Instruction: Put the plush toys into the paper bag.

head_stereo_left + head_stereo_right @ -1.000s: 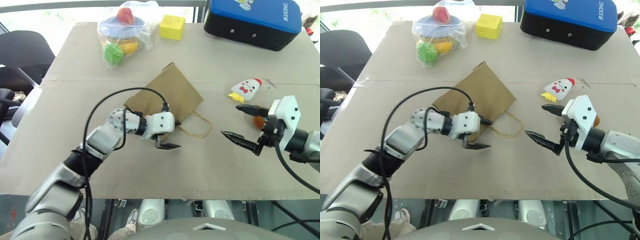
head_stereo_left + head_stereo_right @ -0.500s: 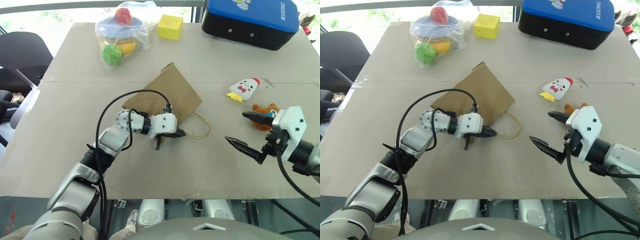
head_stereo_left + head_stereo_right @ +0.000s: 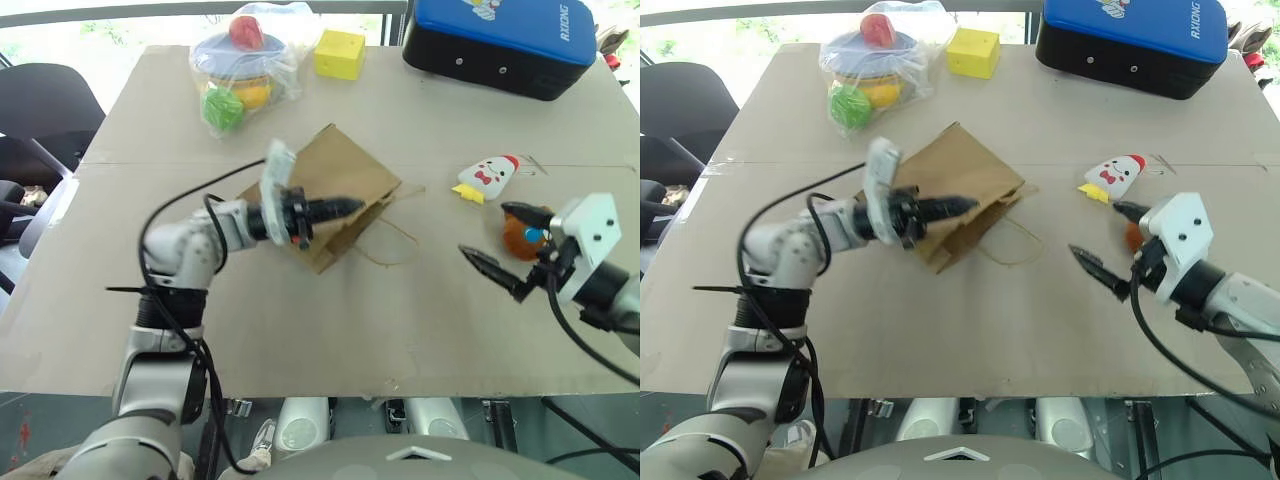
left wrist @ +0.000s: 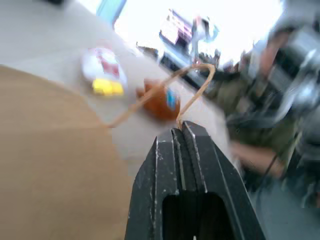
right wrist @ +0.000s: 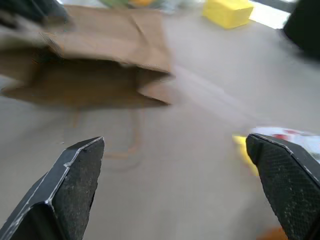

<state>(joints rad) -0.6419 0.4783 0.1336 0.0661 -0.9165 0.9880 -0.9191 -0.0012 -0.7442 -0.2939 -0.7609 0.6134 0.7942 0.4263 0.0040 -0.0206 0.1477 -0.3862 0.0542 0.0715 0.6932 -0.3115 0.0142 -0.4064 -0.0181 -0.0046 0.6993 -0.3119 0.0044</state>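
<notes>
The left gripper [image 3: 345,207] has its two black fingers pressed together on one tan cord handle [image 4: 165,86] of the paper bag [image 3: 345,170]; the left wrist view shows the cord loop rising from the pinched tips. The forearm lies nearly level across the table [image 3: 150,110], the gripper pointing toward the robot's right, and the bag's upper edge is lifted at the gripper, so the mouth gapes toward the right arm, as the right wrist view shows. The second handle [image 3: 395,245] lies slack on the table just below the gripper. Beyond the fingertips there is bare tabletop up to the right gripper [image 3: 500,245], whose fingers stand wide apart with nothing held between them, pointing toward the bag. Just on the near side of that gripper's far finger sits the brown bear head [image 3: 522,232], partly covered by the finger and the white wrist housing; whether the finger touches it cannot be told. The white chicken [image 3: 488,178] lies a little farther out from that gripper, apart from the bear. Well past the bag, near the far table edge, are the yellow cube [image 3: 340,53], the bagged plastic toys [image 3: 240,70] and the blue-and-black case [image 3: 510,40], cut off at the frame's top. The left arm is motion-blurred.
</notes>
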